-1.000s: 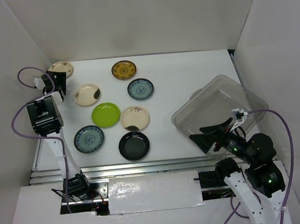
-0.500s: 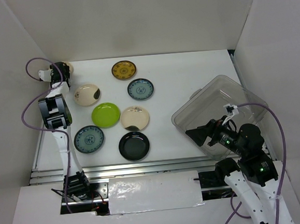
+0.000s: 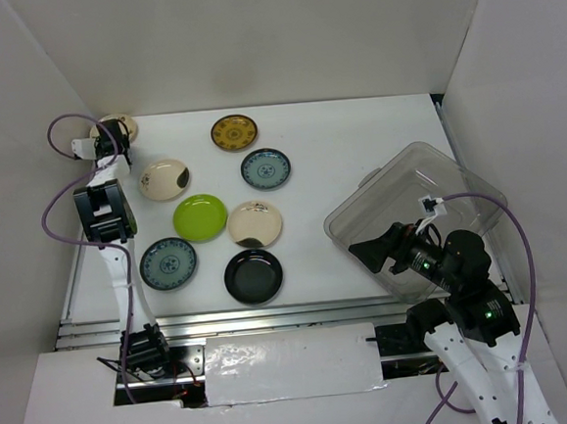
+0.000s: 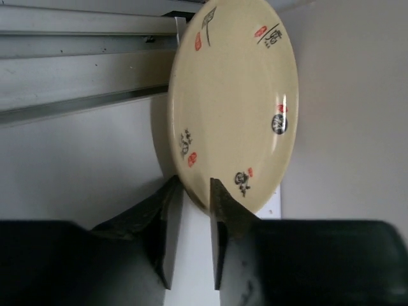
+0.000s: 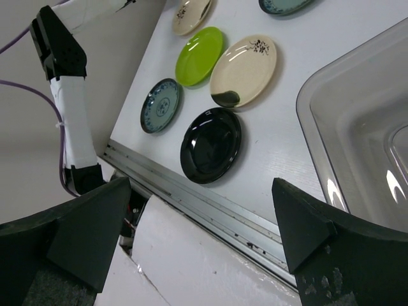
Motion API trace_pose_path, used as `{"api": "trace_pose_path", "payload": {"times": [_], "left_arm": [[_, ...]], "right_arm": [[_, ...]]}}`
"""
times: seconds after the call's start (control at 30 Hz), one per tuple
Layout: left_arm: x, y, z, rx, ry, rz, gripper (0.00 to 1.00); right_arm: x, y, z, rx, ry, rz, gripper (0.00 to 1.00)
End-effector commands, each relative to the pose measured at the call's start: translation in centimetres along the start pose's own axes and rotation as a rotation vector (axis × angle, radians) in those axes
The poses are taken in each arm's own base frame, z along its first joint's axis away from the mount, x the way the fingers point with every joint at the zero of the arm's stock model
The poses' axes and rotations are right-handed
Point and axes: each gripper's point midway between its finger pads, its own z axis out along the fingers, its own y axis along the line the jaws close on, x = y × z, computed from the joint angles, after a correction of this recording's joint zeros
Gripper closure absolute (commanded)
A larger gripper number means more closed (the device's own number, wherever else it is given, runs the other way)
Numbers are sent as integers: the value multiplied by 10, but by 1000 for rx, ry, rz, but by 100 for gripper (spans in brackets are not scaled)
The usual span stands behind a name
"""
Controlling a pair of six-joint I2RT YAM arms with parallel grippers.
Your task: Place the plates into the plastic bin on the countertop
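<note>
A cream plate (image 3: 120, 128) with small red and black marks lies in the countertop's (image 3: 357, 142) far left corner. My left gripper (image 3: 109, 139) is closing on its near rim. In the left wrist view the plate (image 4: 233, 108) fills the upper middle, and my left gripper (image 4: 193, 190) has one finger on each face of the rim. Several other plates lie mid-left: mustard (image 3: 233, 131), blue-grey (image 3: 265, 168), cream (image 3: 164, 179), lime green (image 3: 200, 218), cream (image 3: 255, 223), blue-grey (image 3: 168, 262), black (image 3: 253, 276). My right gripper (image 3: 370, 254) hangs open and empty by the plastic bin's (image 3: 415, 197) near left corner.
White walls close in on the left, back and right. A metal rail (image 5: 210, 210) runs along the countertop's near edge, and another rail (image 4: 76, 70) passes beside the gripped plate. The bin (image 5: 357, 121) holds nothing that I can see.
My left gripper moved in on the far left corner plate and narrowed its jaws onto the rim. My right gripper moved slightly down and to the left, still open.
</note>
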Motion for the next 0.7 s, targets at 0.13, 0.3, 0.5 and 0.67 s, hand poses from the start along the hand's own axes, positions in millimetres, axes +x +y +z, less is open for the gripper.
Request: {"api": "trace_pose_path", "payload": {"times": [0.13, 0.3, 0.5, 0.67], "left_arm": [[21, 74, 20, -126, 92, 4, 88], [24, 59, 7, -59, 152, -45, 100], [3, 12, -43, 66, 171, -42, 100], [-24, -51, -103, 240, 177, 39, 100]], "right_arm": [[-16, 1, 2, 10, -63, -15, 0], [-19, 3, 1, 14, -70, -14, 0], [-23, 7, -6, 7, -96, -15, 0], [-24, 8, -11, 11, -107, -30, 0]]}}
